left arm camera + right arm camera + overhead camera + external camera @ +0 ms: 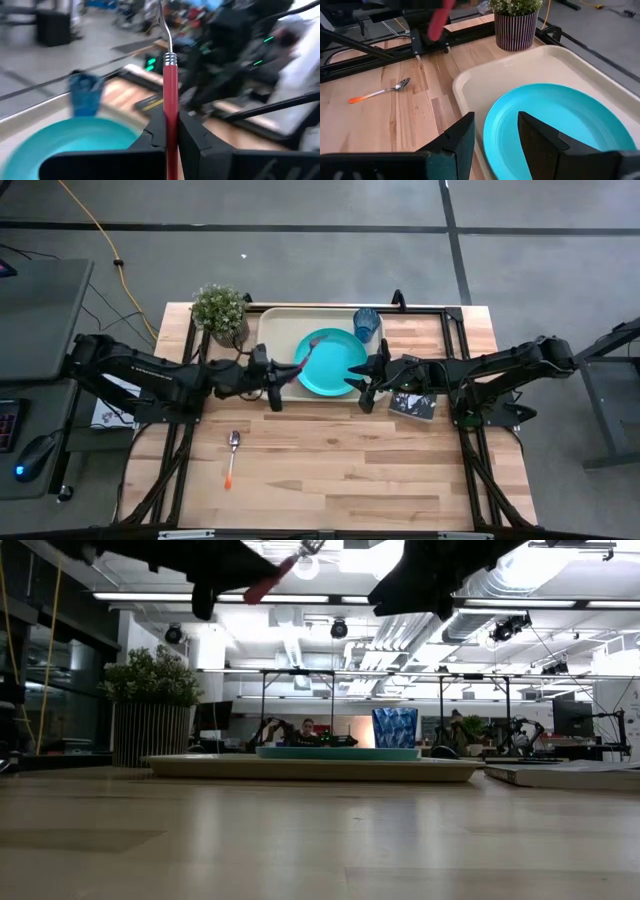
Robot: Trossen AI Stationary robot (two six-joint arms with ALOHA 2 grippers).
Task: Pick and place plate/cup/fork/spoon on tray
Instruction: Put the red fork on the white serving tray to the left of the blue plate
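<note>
The left gripper (pixel 276 383) clamps the red-pink-handled metal fork (pixel 303 363) above the beige rectangular tray (pixel 275 330) at the table's far edge, which holds the round turquoise plate (pixel 330 362) and blue translucent cup (pixel 366 323). The right gripper (pixel 362 385), parted and empty, hovers at the plate's rim. The orange-handled spoon (pixel 232 455) lies on open wood.

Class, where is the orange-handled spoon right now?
In the high view, the spoon lies on the bare table's left-front part, apart from the tray, below the left arm.
</note>
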